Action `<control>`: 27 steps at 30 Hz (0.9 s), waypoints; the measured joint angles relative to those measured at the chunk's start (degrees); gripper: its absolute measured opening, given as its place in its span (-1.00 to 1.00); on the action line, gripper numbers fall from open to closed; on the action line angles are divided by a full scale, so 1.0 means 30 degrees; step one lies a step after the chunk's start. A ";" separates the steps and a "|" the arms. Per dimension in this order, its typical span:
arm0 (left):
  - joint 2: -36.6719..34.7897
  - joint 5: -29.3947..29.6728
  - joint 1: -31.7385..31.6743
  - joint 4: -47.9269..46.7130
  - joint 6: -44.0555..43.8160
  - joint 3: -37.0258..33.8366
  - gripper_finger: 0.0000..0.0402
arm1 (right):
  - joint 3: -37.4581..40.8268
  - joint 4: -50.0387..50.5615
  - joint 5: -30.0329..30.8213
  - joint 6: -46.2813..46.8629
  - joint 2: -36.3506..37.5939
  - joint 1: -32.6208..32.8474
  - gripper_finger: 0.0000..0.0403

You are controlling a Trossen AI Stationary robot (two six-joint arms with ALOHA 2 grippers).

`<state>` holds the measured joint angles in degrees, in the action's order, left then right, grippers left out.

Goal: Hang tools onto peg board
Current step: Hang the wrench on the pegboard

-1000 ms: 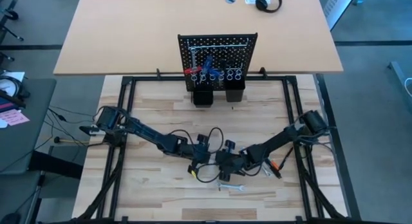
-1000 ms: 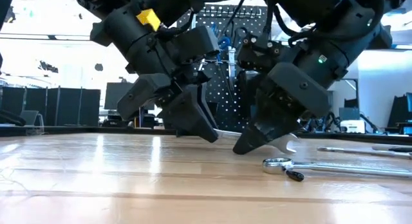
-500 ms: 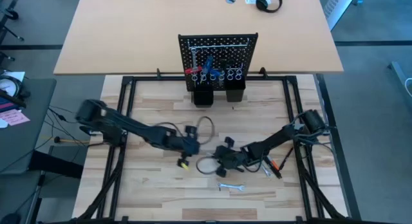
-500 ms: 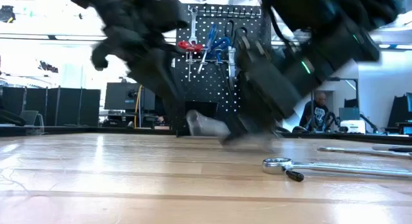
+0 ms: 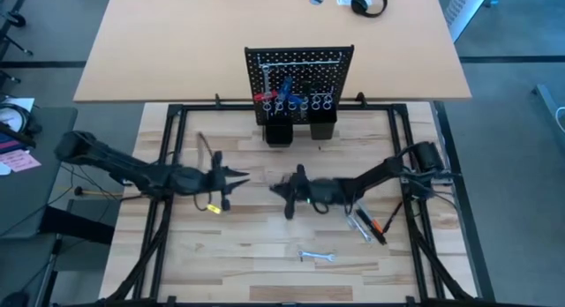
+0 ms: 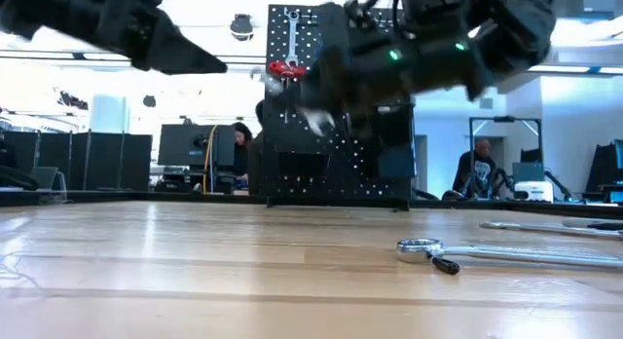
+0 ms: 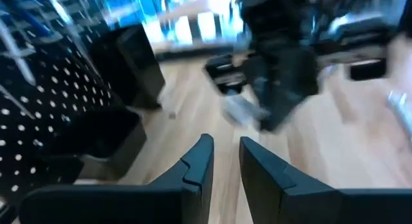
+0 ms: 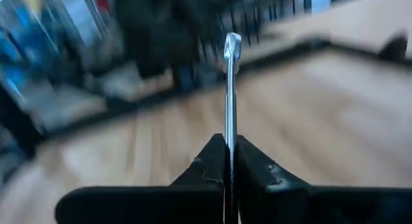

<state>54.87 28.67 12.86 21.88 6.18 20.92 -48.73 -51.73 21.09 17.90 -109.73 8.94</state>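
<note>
My right gripper (image 5: 275, 187) is above the table's middle, shut on a silver wrench (image 8: 230, 89), which also shows in the low view (image 6: 313, 118). My left gripper (image 5: 240, 175) faces it from the left. It is raised, with a narrow gap between its fingers (image 7: 225, 161), and holds nothing. The black peg board (image 5: 298, 78) stands upright at the far edge. Several tools hang on it, and two black cups (image 5: 279, 132) are at its base. A small wrench (image 5: 315, 255) lies flat near the front. My right gripper pinches the wrench's flat shank (image 8: 230, 143) between its two fingers. The wrench lies along the fingers and sticks out past their tips, its head (image 8: 232, 44) free at the far end. The fingers are about level and point toward the table's left. The wrench is clear of the table.
Silver tools and an orange-and-black tool (image 5: 375, 228) lie at the right, near the right arm. A ring-ended wrench (image 6: 487, 249) lies flat in the low view. A second desk (image 5: 177, 42) stands behind the peg board. People show in the room beyond.
Both grippers have risen from the table near the front middle. My left gripper has pulled back toward the table's left and far side. My right gripper has gone up and toward the far left, carrying the silver wrench clear of the table.
</note>
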 joint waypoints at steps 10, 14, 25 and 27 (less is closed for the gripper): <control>0.0292 -0.0084 0.0007 0.9477 0.1040 -0.4571 -0.68 | -0.3388 -0.0772 -0.4191 0.0500 0.2415 -0.3769 -0.90; 0.1246 -0.0130 0.0007 0.9696 0.1487 -0.4418 -0.68 | -0.5599 0.1640 -0.4287 0.0517 0.2894 -0.4856 -0.90; 0.4088 -0.0125 0.0007 1.1883 0.1755 -0.4425 -0.68 | -0.7104 0.1426 -0.1636 -0.0084 0.4407 -0.5959 -0.90; 0.4320 -0.0125 0.0007 1.2233 0.1809 -0.4425 -0.68 | -0.7104 0.0614 -0.1112 -0.0134 0.4345 -0.5757 -0.90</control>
<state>67.83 28.29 12.88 58.58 11.61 7.64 -70.04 -49.89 17.75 17.50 -96.69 -8.33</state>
